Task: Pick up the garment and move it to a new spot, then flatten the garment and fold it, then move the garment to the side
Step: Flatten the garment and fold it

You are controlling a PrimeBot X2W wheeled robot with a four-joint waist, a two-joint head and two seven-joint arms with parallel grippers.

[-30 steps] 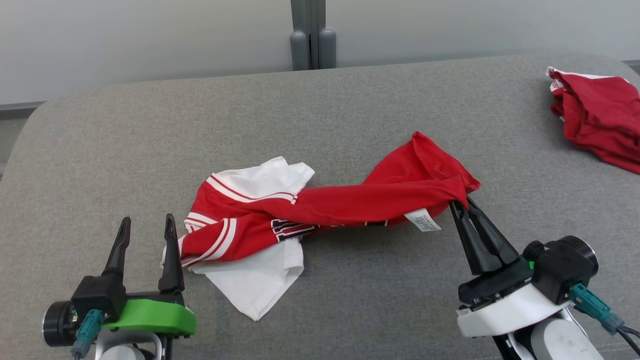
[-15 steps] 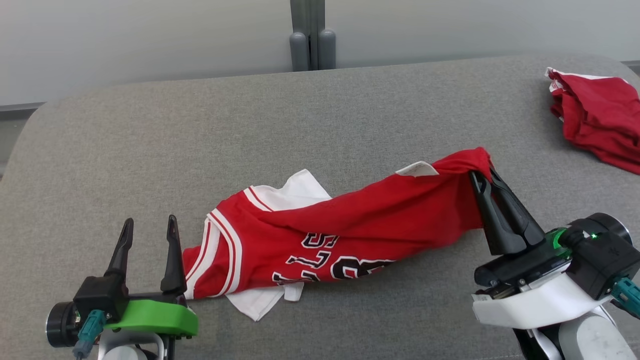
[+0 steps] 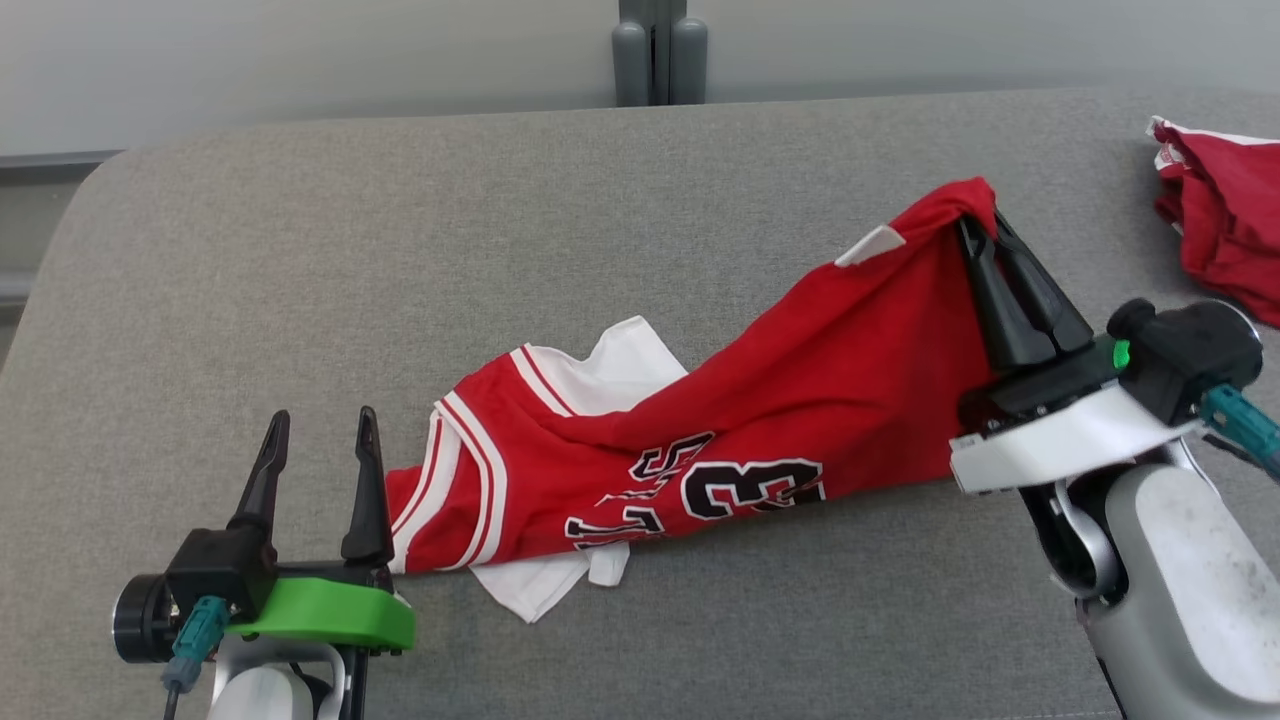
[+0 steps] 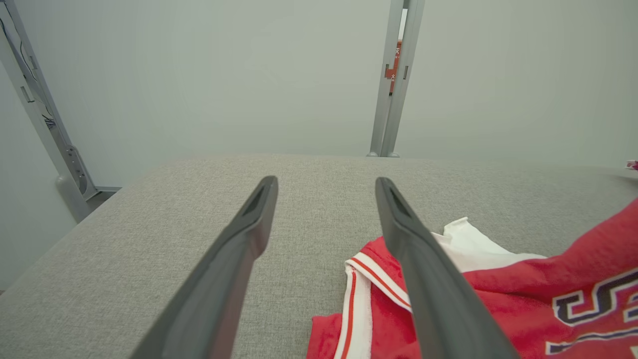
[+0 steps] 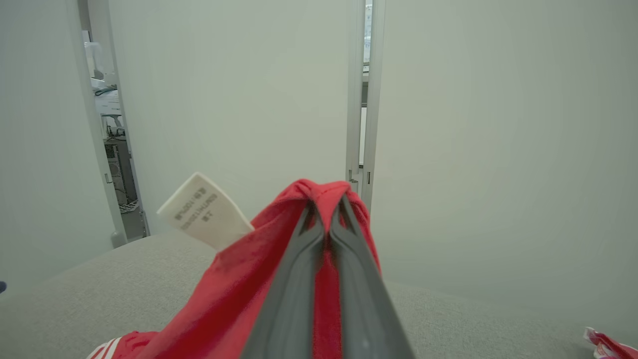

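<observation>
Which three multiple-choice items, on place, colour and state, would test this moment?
1. Where does the second red garment lie on the grey surface?
A. Near left
B. Centre
C. Far right
2. The numerals on the jersey are:
A. Black, white-outlined
B. Yellow
C. Green
3. The right gripper is:
A. Open above the jersey
B. Shut on the jersey's edge, holding it raised
C. Shut on nothing
Key: 1 C, it lies at the head view's right edge; 2 A, the digits are black with white outline; 3 B, red cloth bunches between the closed fingers.
</observation>
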